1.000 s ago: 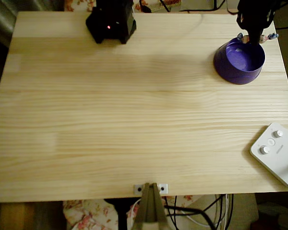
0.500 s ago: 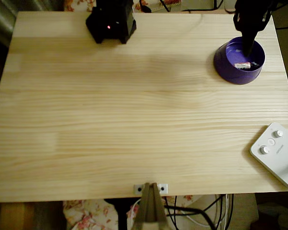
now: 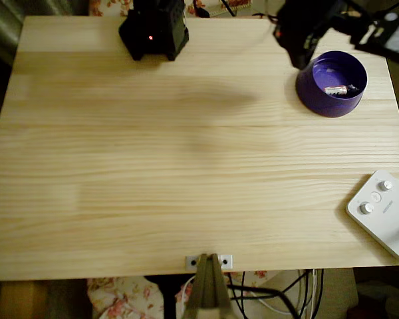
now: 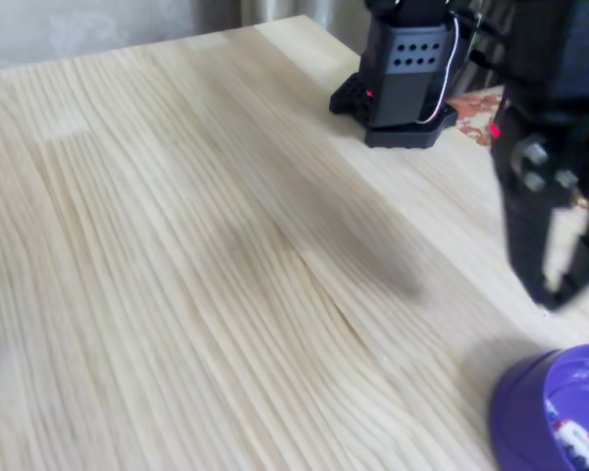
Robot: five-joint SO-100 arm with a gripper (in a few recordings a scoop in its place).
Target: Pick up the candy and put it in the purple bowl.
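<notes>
Candy lying in the purple bowl, gripper hanging clear of it.

In the overhead view the candy is resting inside the purple bowl at the table's far right corner. The black gripper is hovering just left of the bowl's rim, blurred. In the fixed view the gripper is showing its fingers closed, gripping nothing. A white device with knobs is sitting at the near right edge.

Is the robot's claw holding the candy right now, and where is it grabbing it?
No, nothing is held. The candy lies loose inside the purple bowl. The gripper hangs above the table beside the bowl, with its jaws shut and nothing between them.
</notes>
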